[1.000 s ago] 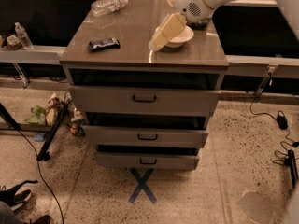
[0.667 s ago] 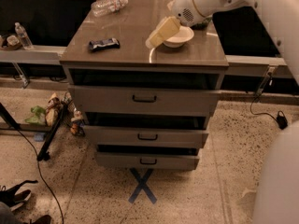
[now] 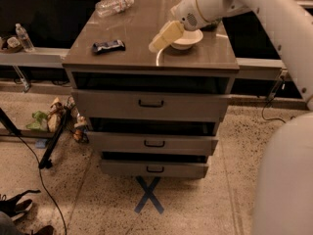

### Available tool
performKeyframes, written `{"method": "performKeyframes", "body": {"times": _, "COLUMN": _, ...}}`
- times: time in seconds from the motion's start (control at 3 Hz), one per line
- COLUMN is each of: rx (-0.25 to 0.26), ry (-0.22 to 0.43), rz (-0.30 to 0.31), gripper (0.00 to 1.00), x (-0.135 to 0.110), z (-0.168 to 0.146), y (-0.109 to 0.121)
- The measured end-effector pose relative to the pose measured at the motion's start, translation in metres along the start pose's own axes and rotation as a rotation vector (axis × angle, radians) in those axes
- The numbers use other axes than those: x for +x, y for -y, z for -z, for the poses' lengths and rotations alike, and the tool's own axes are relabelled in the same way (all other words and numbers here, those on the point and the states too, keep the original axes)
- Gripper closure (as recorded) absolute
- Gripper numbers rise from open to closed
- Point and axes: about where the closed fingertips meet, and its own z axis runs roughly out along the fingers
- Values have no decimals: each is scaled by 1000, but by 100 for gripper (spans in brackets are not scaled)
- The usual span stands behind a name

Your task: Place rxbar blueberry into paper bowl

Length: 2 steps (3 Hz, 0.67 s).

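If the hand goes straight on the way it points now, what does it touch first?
The hand, just left of the paper bowl, points down and left. It would probably meet the cabinet top first, well short of the rxbar blueberry; depth is unclear.

The gripper (image 3: pixel 155 45) is above the cabinet top (image 3: pixel 132 28), with the snack bar (image 3: pixel 108 46) well apart at its nine o'clock and the bowl (image 3: pixel 191 39) just beside at four o'clock.

Glossy cabinet top (image 3: pixel 128 31) (it mirrors light); matt cream gripper (image 3: pixel 155 44) above it.
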Motion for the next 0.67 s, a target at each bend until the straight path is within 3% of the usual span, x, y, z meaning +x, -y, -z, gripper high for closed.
{"method": "performKeyframes", "body": {"times": 0.67, "rx": -78, "ry": 20, "rz": 11, "gripper": 0, "x": -20, "z": -62, "y": 9}}
